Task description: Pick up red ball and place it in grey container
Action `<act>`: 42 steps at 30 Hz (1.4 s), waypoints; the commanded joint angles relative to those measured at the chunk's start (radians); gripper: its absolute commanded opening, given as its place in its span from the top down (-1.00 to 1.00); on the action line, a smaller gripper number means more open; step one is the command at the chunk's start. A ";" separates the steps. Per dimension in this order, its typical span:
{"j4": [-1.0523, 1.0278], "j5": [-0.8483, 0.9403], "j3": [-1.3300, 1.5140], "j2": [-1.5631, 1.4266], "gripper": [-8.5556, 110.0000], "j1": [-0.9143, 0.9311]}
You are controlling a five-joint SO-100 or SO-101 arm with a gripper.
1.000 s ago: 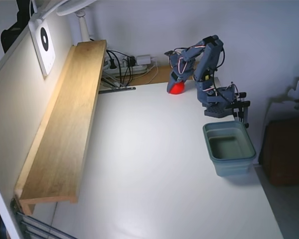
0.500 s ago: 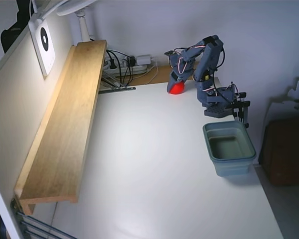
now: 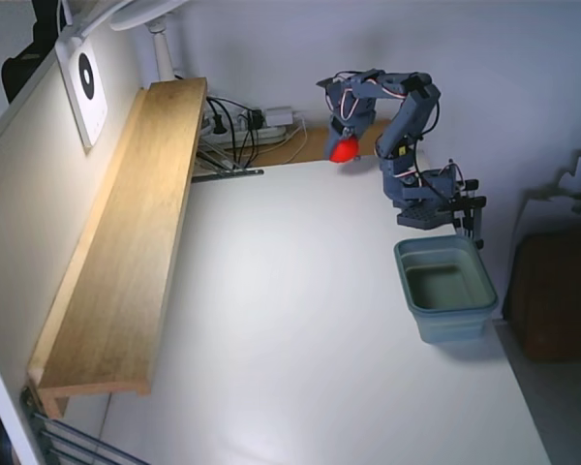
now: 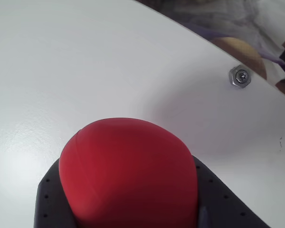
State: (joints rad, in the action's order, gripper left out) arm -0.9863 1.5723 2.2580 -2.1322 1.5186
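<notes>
Blue two-finger gripper (image 3: 344,145) clamped on small bright red smooth ball (image 3: 344,149), raised clear of white tabletop (image 3: 300,320) at far edge in fixed view; rectangular grey-green plastic tub (image 3: 445,288) well apart, nearer and right; red ball (image 4: 129,173) between dark fingers (image 4: 50,199) in wrist view.

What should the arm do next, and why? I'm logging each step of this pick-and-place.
Probably swing toward the grey container while keeping the grip. The hand is shut on the red ball, which hangs clear of the white table at its far edge, and the container sits open and empty to the right in the fixed view.
</notes>
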 commanded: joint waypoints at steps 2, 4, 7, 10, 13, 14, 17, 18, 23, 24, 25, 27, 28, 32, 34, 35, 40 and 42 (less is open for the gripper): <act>-0.122 -0.002 -0.153 -0.034 0.47 0.003; -0.169 -0.002 -0.204 -0.030 0.47 0.003; -0.240 -0.002 -0.288 -0.017 0.47 0.003; -0.310 -0.002 -0.375 0.000 0.47 0.003; -0.379 -0.002 -0.466 0.022 0.47 0.003; -0.404 -0.002 -0.501 0.031 0.47 0.003; -0.472 -0.002 -0.597 0.060 0.47 0.003; -0.498 -0.002 -0.634 0.072 0.47 0.003; -0.588 -0.002 -0.771 0.118 0.47 0.003; -0.596 -0.002 -0.784 0.122 0.47 0.003; -0.598 -0.002 -0.786 0.123 0.47 0.003; -0.598 -0.002 -0.787 0.123 0.47 0.003; -0.598 -0.002 -0.787 0.123 0.47 0.003; -0.598 -0.002 -0.787 0.123 0.47 0.000; -0.598 -0.002 -0.787 0.123 0.47 -0.048; -0.598 -0.002 -0.787 0.123 0.47 -0.072; -0.598 -0.002 -0.787 0.123 0.47 -0.227; -0.598 -0.002 -0.787 0.123 0.47 -0.282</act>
State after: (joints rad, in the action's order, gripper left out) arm -1.5677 1.5723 1.5186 -2.0080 1.2901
